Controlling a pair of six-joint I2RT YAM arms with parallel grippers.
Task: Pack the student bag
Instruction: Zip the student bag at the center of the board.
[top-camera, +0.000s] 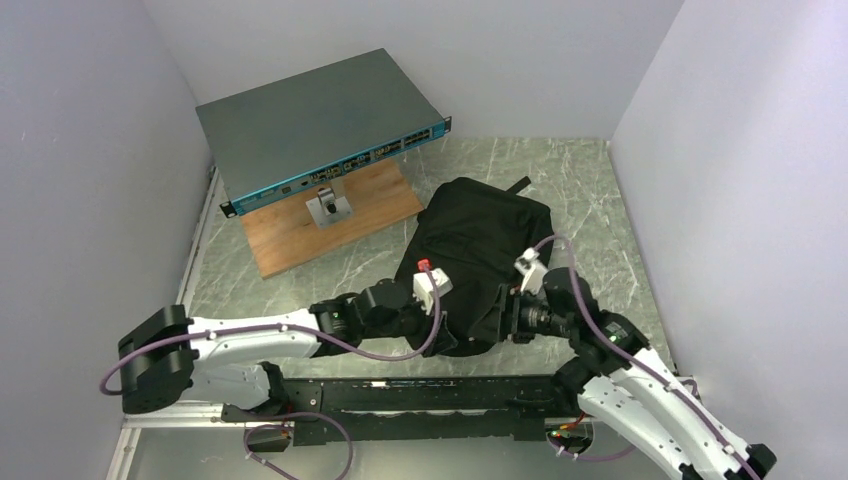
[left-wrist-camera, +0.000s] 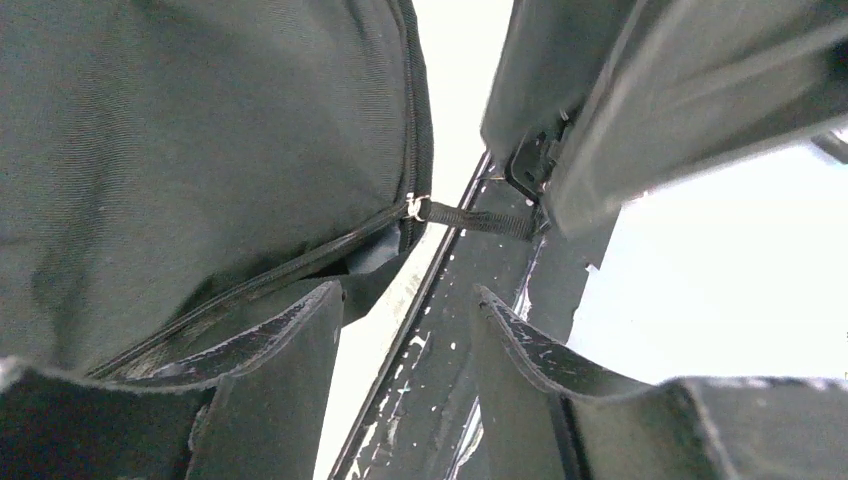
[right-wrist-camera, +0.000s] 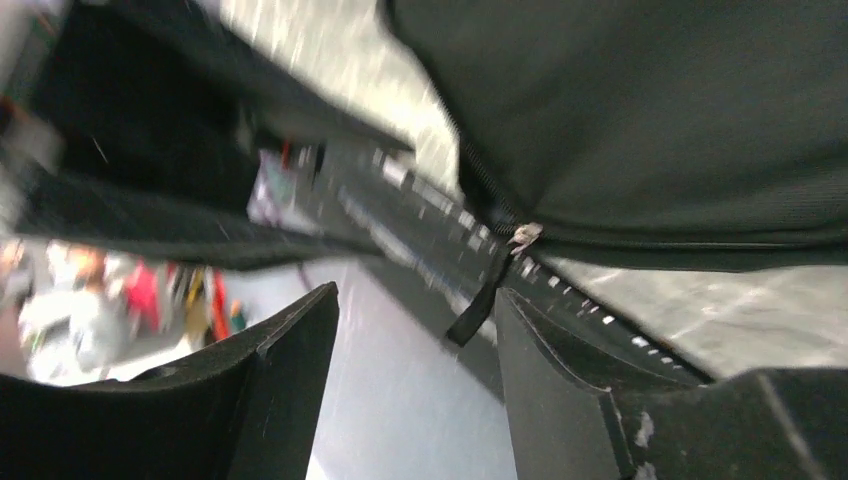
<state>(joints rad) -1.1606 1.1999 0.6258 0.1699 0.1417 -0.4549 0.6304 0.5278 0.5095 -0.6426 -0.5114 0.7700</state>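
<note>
Student bag (top-camera: 478, 248), green-marble table (top-camera: 590, 195) (pale walls (top-camera: 720, 150))

You are looking at a black student bag (top-camera: 478, 240) on a grey-green table (top-camera: 590, 190) veined in white. Left of the bag, a slate-grey switch box (top-camera: 310, 120) edged in teal tops a reddish-brown board (top-camera: 290, 240).

Even light, R-wrist cam motion blur

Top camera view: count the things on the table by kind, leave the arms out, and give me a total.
Black backpack: 1
Grey network switch: 1
Wooden board: 1
Small metal bracket: 1
Total: 4
</note>
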